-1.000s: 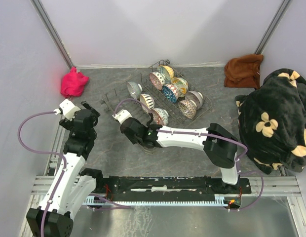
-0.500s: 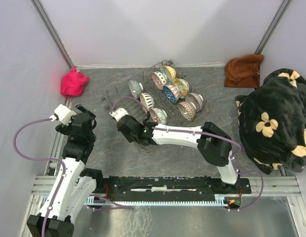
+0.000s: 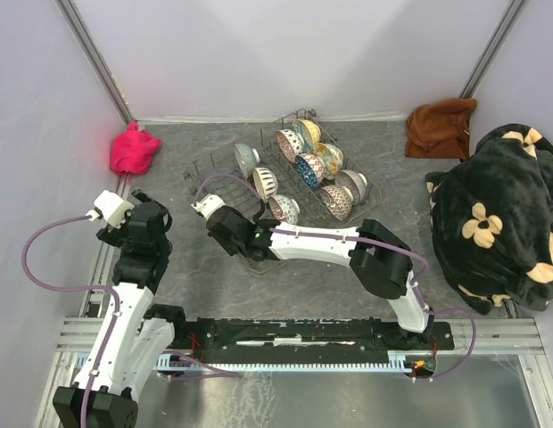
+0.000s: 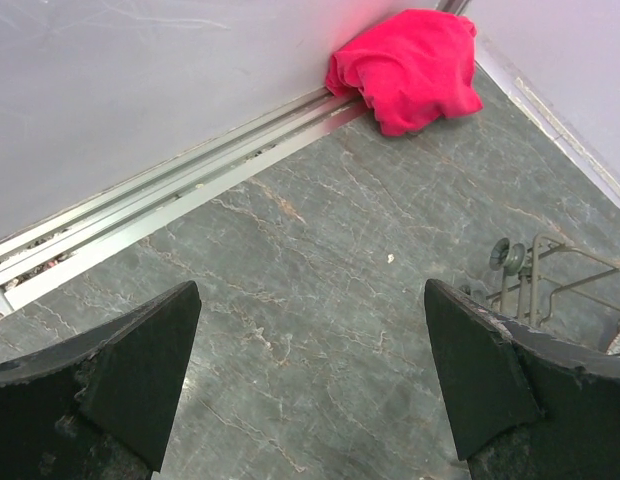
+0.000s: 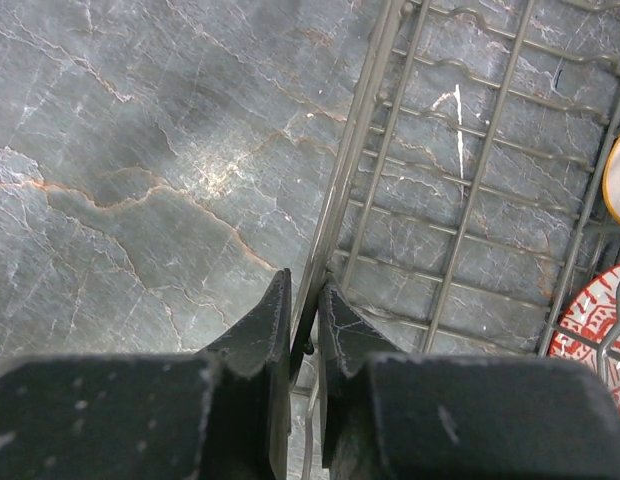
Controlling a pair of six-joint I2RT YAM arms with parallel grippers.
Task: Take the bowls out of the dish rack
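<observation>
While the right hand (image 5: pixel 305 305) pinches the edge wire of the dish rack (image 5: pixel 350 150), its bowls (image 3: pixel 308 167) sitting beyond the fingertips, the left hand (image 4: pixel 310 380) hangs spread above the marble surface (image 4: pixel 290 260).

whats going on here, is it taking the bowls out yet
Not yet. The right pincer is shut on the edge wire of the dish rack, not on a bowl. The bowls, about nine, all sit in the rack, and none is out on the table. The left pincer hangs open over bare table near a pink cloth, holding nothing.
</observation>
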